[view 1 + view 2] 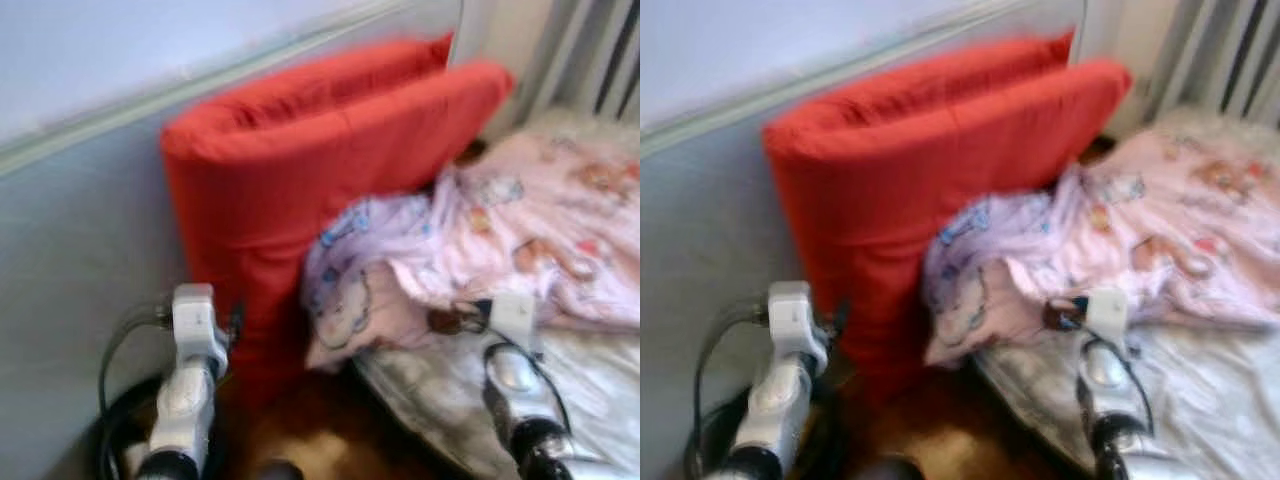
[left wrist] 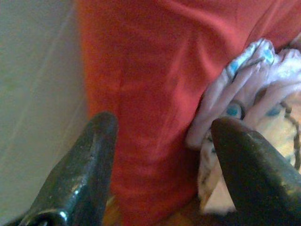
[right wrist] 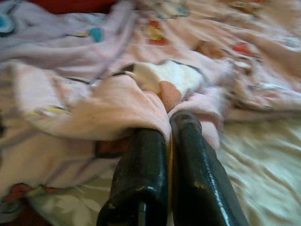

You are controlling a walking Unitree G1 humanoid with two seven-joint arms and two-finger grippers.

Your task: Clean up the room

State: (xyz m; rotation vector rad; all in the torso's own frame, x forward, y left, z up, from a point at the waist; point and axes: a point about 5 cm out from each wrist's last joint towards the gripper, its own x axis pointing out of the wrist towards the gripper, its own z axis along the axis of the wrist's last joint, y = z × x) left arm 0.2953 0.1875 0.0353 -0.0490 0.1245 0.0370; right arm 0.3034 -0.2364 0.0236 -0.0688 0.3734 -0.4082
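Note:
A pink cartoon-print blanket (image 1: 520, 240) lies crumpled on the bed at the right, one corner hanging over the bed's edge. My right gripper (image 3: 170, 123) is shut on a fold of the blanket (image 3: 117, 103), its fingers pressed together under the cloth. A folded red cushion (image 1: 320, 180) stands upright against the grey wall, touching the blanket. My left gripper (image 2: 162, 136) is open in front of the red cushion (image 2: 150, 94), low down, with nothing between its fingers. The left arm (image 1: 190, 380) and right arm (image 1: 515, 375) show at the bottom.
A grey wall (image 1: 80, 250) with a pale ledge runs along the left. The bed's light sheet (image 1: 600, 380) spreads at the lower right. Brown wooden floor (image 1: 320, 430) shows between wall and bed. Curtains or a radiator (image 1: 600, 60) stand at the back right.

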